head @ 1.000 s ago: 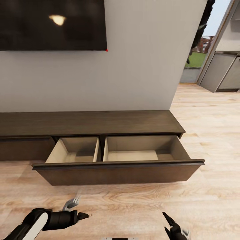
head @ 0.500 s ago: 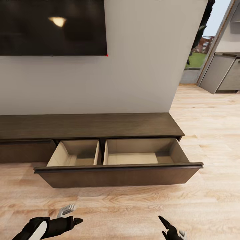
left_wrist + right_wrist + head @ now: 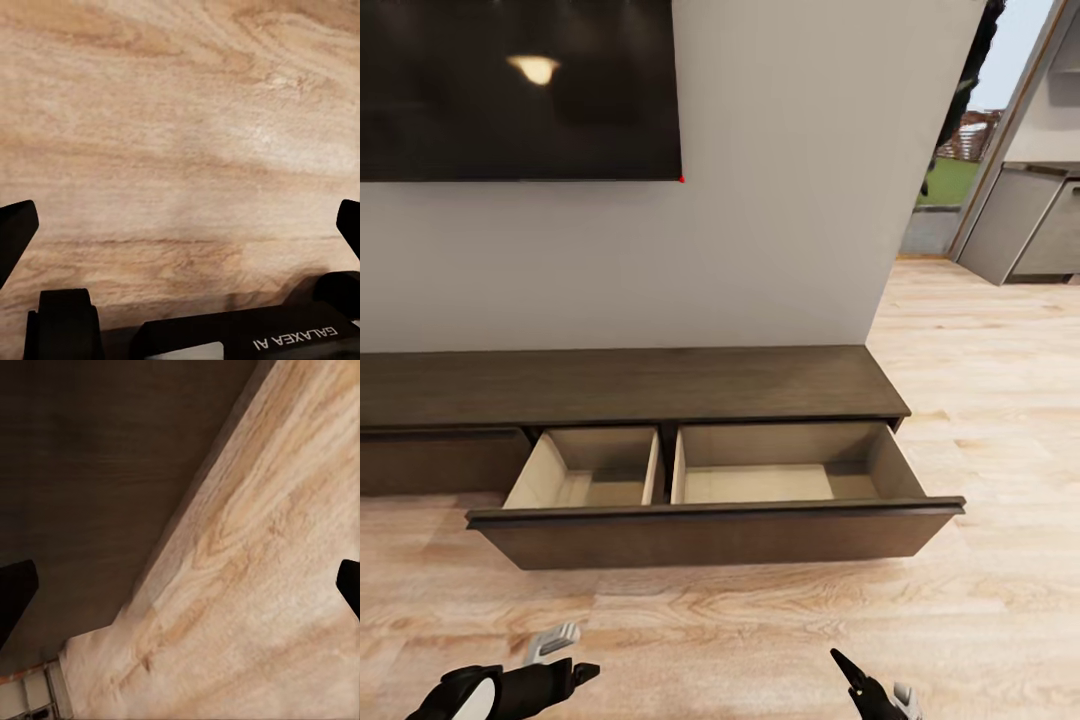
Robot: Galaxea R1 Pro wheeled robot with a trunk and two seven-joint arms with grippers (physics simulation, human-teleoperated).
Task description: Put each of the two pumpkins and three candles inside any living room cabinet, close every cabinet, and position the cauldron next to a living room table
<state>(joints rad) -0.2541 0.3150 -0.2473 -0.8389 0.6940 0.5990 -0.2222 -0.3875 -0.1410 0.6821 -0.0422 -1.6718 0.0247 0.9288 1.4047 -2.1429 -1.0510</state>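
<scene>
The long low dark-brown wood cabinet (image 3: 630, 385) stands against the wall with its wide drawer (image 3: 715, 500) pulled out – both pale beige boxes have nothing in them. The left gripper (image 3: 565, 655) and right gripper (image 3: 865, 690) hang over the light wood floor (image 3: 760, 630) – fingers spread wide, holding nothing

We see the cabinet (image 3: 630, 385) in dark-brown matt wood grain, its drawer insides pale beige and smooth. The floor (image 3: 980, 600) is light wood with visible grain. The screen (image 3: 520, 90) is glossy black.
</scene>
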